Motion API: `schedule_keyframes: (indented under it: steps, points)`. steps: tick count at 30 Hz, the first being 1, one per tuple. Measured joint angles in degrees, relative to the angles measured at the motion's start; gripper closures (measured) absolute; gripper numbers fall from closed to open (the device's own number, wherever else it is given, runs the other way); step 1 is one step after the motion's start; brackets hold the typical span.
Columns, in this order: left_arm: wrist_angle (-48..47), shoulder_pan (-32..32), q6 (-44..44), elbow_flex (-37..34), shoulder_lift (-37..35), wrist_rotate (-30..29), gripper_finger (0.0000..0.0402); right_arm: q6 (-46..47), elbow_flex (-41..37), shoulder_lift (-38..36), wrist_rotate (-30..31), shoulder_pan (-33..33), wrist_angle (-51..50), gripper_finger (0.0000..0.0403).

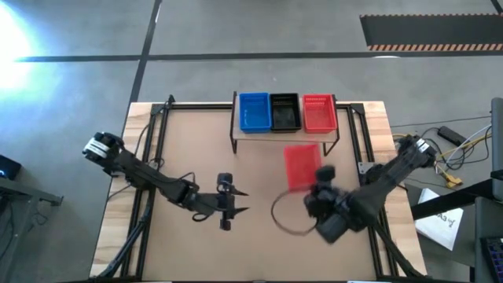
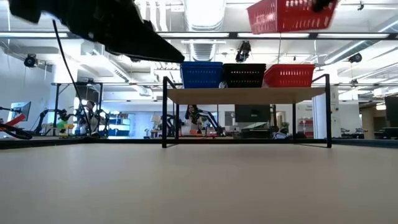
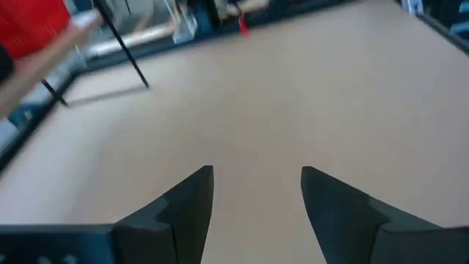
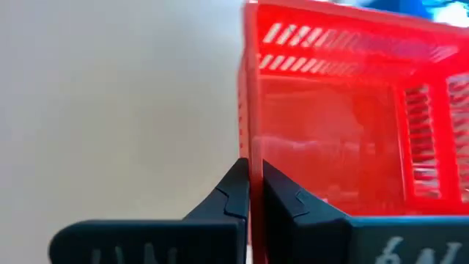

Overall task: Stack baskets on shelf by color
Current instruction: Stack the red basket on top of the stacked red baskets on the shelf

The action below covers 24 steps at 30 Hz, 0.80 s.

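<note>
A red mesh basket (image 1: 301, 165) is carried in the air by my right gripper (image 4: 254, 192), just near of the shelf (image 1: 284, 134). In the low view the red basket (image 2: 287, 15) hangs above the shelf's red stack. On the shelf's wood top (image 2: 245, 95) stand a blue basket (image 1: 254, 112), a black basket (image 1: 284, 112) and a red basket (image 1: 318, 113), side by side. My left gripper (image 1: 238, 201) hovers open over the table's near middle, touching nothing; its left wrist view shows bare tabletop between the fingers (image 3: 187, 209). My right gripper pinches the red basket's near side wall at its rim (image 4: 254, 150), one finger inside the basket and one outside. The fingers reach it from the table's near side. The basket is lifted clear of the table and sits roughly level.
The shelf's thin black legs (image 2: 165, 112) stand on the tabletop near the far edge. A black frame rail (image 1: 157, 134) runs along the table's left and right sides. A dark cable loop (image 1: 287, 212) hangs by the right arm. Bare tabletop (image 1: 204, 157) lies left of the shelf.
</note>
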Motion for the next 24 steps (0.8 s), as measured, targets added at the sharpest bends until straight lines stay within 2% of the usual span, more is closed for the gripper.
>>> schedule_keyframes:
  steps: [2,4,11,14,17,24]
  points:
    - [7.4,0.1,2.7,-2.5,0.4,0.0,0.021,-2.2,2.7,-1.9,1.5,-2.6,-5.6,0.0394]
    - [11.7,0.2,3.1,-3.8,0.7,0.0,0.021,-6.3,3.9,-5.0,1.7,-6.3,-5.9,0.0394]
    - [13.0,0.1,3.3,-4.4,1.1,0.0,0.021,-21.1,2.2,-16.5,0.1,-26.6,-5.7,0.0394]
    - [13.0,0.1,4.1,-4.4,1.1,0.0,0.021,-27.6,0.7,-20.0,-6.0,-36.6,-4.4,0.0394]
    - [13.0,0.1,4.3,-4.4,1.1,0.0,0.021,-35.9,-1.7,-22.8,-13.7,-45.0,2.2,0.0394]
    - [13.0,0.2,4.2,-4.4,1.1,0.0,0.021,-48.9,-7.1,-25.2,-27.4,-57.0,16.7,0.0394]
